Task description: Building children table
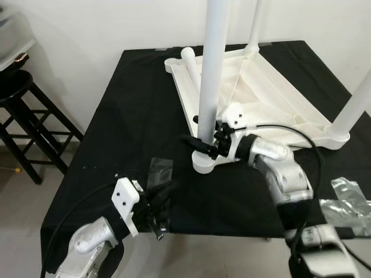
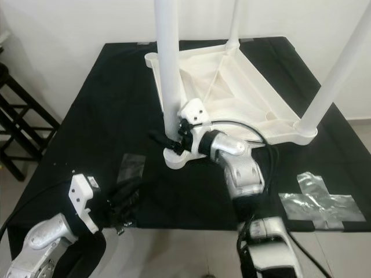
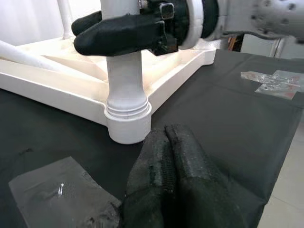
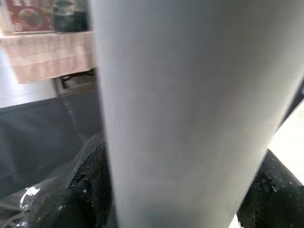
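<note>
One leg (image 1: 211, 75) stands upright in the near corner socket of the upturned tabletop (image 1: 272, 92), its lower part between the open right gripper (image 1: 200, 143) fingers, while the left gripper (image 1: 159, 202), fingers pressed together and empty, rests farther off near the cloth's edge.

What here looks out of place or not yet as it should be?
One white leg lies flat inside the upturned tabletop near its far corner, while three others stand upright in their sockets. The right gripper is open around the near leg. Nothing looks damaged.
</note>
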Tool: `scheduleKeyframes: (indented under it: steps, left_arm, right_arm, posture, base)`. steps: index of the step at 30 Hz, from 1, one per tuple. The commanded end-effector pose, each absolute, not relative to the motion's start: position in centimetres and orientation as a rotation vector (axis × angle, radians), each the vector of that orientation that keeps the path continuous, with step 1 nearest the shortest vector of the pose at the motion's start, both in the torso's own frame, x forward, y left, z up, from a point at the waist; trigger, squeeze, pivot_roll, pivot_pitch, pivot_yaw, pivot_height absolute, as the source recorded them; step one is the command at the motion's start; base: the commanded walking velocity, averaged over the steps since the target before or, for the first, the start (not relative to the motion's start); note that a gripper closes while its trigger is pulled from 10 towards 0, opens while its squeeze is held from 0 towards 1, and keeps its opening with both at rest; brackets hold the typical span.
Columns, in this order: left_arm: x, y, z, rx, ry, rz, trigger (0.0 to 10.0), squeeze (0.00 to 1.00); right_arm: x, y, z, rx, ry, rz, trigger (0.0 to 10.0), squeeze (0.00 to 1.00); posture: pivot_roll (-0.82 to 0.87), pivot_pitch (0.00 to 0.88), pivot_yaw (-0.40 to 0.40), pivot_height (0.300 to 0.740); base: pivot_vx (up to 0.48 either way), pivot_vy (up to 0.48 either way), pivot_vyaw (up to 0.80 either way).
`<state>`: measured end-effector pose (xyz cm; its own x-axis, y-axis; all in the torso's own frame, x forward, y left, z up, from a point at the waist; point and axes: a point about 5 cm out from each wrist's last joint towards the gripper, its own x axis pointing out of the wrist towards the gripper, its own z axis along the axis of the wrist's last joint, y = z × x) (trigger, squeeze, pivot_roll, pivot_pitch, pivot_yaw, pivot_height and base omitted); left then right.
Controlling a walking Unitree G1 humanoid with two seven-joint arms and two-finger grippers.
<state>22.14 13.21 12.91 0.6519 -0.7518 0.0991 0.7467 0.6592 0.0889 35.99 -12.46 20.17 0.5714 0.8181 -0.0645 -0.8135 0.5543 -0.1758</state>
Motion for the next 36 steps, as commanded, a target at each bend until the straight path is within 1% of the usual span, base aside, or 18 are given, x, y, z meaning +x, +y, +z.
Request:
scheduleKeyframes:
  steps: [1,3,4,5,10,15,18,20,21,22,23,24,25,26,27,29,31,36]
  left_arm:
    - [22.0,13.3,12.6,0.044,-0.124,-0.853,0.0,0.00]
    - [22.0,13.3,12.6,0.044,-0.124,-0.852,0.0,0.00]
    - [22.0,13.3,12.6,0.044,-0.124,-0.852,0.0,0.00]
    - [22.0,13.4,12.6,0.044,-0.124,-0.852,0.0,0.00]
    - [22.0,13.4,12.6,0.045,-0.124,-0.849,0.0,0.00]
    - [22.0,13.4,12.6,0.044,-0.125,-0.847,0.0,0.00]
    - [22.0,13.4,12.7,0.044,-0.126,-0.846,0.0,0.00]
    - [21.9,13.4,12.7,0.043,-0.126,-0.846,0.0,0.00]
    - [21.9,13.4,12.7,0.043,-0.126,-0.846,0.0,0.00]
    - [21.9,13.4,12.7,0.043,-0.126,-0.846,0.0,0.00]
    - [21.9,13.4,12.7,0.043,-0.126,-0.846,0.0,0.00]
    - [21.9,13.5,12.6,0.043,-0.125,-0.847,0.0,0.00]
    - [21.9,13.5,12.6,0.043,-0.125,-0.846,0.0,0.00]
    - [21.9,13.6,12.6,0.044,-0.125,-0.846,0.0,0.00]
    - [21.9,13.6,12.6,0.044,-0.125,-0.846,0.0,0.00]
    - [22.0,13.7,12.6,0.046,-0.124,-0.845,0.0,0.00]
    - [22.0,13.7,12.6,0.047,-0.124,-0.844,0.0,0.00]
    - [22.1,13.6,12.6,0.046,-0.125,-0.845,0.0,0.00]
  right_arm:
    - [36.4,-12.6,19.9,-0.168,-0.026,0.983,10.0,0.00]
    - [36.6,-12.6,20.0,-0.159,-0.028,0.992,10.0,0.00]
    - [36.7,-12.5,20.2,-0.147,-0.031,1.011,1.0,0.00]
    - [36.7,-12.5,20.1,-0.143,-0.025,1.048,0.0,0.00]
    - [36.8,-12.6,20.1,-0.143,-0.017,1.094,0.0,0.00]
    - [36.9,-12.6,20.0,-0.149,-0.019,1.099,0.0,0.00]
    - [36.7,-12.7,19.7,-0.163,-0.016,1.062,0.0,0.00]
    - [36.3,-12.3,18.6,-0.175,0.023,0.965,0.0,0.00]
    - [36.3,-12.3,18.6,-0.175,0.023,0.965,0.0,0.00]
    - [35.9,-11.6,17.6,-0.156,0.060,0.873,0.0,0.00]
    - [35.9,-11.6,17.6,-0.156,0.060,0.873,0.0,0.00]
    - [35.5,-11.2,17.0,-0.141,0.083,0.813,0.0,0.00]
    - [34.3,-9.9,15.8,-0.118,0.108,0.652,0.0,0.00]
    - [33.3,-9.4,15.1,-0.100,0.122,0.530,0.0,0.00]
    - [33.3,-9.4,15.1,-0.100,0.122,0.530,0.0,0.00]
    - [31.9,-8.0,15.3,-0.081,0.099,0.427,0.0,0.00]
    - [32.0,-7.5,15.9,-0.092,0.064,0.427,0.0,0.00]
    - [32.6,-7.8,16.2,-0.094,0.054,0.407,0.0,0.00]
  posture:
    - [0.03,0.086,0.028,0.740]
    - [0.03,0.088,0.028,0.740]
    - [0.04,0.090,0.028,0.740]
    - [0.04,0.093,0.029,0.740]
    - [0.04,0.096,0.028,0.740]
    - [0.03,0.099,0.027,0.740]
    - [0.03,0.100,0.026,0.740]
    - [0.02,0.102,0.022,0.740]
    - [0.02,0.102,0.022,0.740]
    - [0.02,0.103,0.021,0.740]
    - [0.02,0.103,0.021,0.740]
    - [0.02,0.104,0.019,0.740]
    - [0.02,0.107,0.022,0.740]
    - [0.02,0.107,0.022,0.740]
    - [0.02,0.107,0.022,0.740]
    - [0.02,0.100,0.026,0.740]
    - [0.02,0.099,0.027,0.740]
    - [0.02,0.098,0.019,0.740]
  base:
    - [0.000,0.000,0.00]
    - [0.000,0.000,0.00]
    - [0.000,0.000,0.00]
    - [0.000,0.000,0.00]
    - [0.000,0.000,0.00]
    - [0.000,0.000,0.00]
    - [0.000,0.000,0.00]
    - [0.000,0.000,0.00]
    - [0.000,0.000,0.00]
    - [0.000,0.000,0.00]
    - [0.000,0.000,0.00]
    - [0.000,0.000,0.00]
    - [0.000,0.000,0.00]
    - [0.000,0.000,0.00]
    - [0.000,0.000,0.00]
    - [0.000,0.000,0.00]
    - [0.000,0.000,0.00]
    - [0.000,0.000,0.00]
